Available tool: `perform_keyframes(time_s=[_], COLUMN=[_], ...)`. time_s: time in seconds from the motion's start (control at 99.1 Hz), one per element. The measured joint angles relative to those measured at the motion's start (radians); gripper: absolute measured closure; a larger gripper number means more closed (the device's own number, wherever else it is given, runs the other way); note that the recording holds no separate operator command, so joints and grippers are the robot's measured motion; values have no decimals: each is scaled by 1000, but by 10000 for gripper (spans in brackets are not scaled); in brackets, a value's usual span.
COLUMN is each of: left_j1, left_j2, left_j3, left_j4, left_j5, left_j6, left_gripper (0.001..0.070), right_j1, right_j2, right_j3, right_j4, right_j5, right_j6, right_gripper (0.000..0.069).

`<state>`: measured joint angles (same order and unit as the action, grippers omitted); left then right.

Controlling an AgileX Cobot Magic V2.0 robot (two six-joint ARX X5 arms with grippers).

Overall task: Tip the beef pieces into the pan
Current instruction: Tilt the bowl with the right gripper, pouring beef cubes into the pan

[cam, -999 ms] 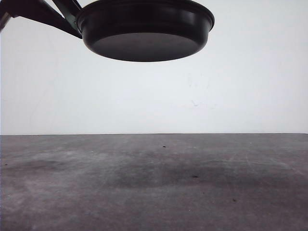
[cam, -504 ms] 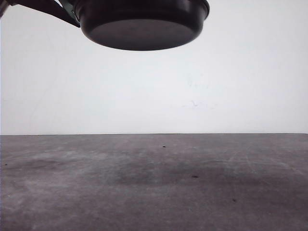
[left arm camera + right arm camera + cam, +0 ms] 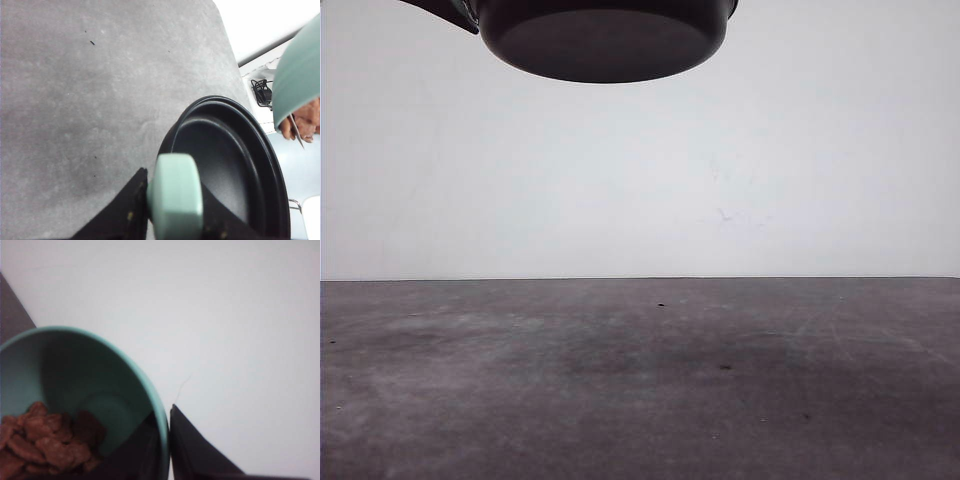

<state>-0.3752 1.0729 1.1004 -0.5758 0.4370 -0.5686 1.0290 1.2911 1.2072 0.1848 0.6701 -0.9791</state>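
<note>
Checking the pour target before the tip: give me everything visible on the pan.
The pan is shallow, round, matte black with a stepped rim, and its inside looks empty. A mint-green rounded handle is clamped between the left gripper fingers. It is held high in the air, roughly level; the front view shows its dark flat underside well above the grey table. A teal bowl with beef pieces hangs past its far rim, apparently not touching it.

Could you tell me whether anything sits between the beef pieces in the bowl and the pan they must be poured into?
Nothing visible does. In the left wrist view the pan is empty and uncovered, and the teal bowl hangs past its far rim with beef pieces showing at its lip, open air between them.
</note>
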Motion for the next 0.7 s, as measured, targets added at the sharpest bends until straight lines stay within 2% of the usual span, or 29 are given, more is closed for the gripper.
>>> perform_keyframes(time_s=[0.232,0.696], left_j1=[2,16], left_j2=[0,6], left_j3=[0,0], left_j4=[0,0], left_j5=[0,0], left_j6=[0,0], left_gripper=[651,651], right_j1=[14,15], right_j2=[0,0], right_j3=[0,0], right_j4=[38,113], right_j5=[-55,-120], right_j6=[-173,-259], right_gripper=[677,677])
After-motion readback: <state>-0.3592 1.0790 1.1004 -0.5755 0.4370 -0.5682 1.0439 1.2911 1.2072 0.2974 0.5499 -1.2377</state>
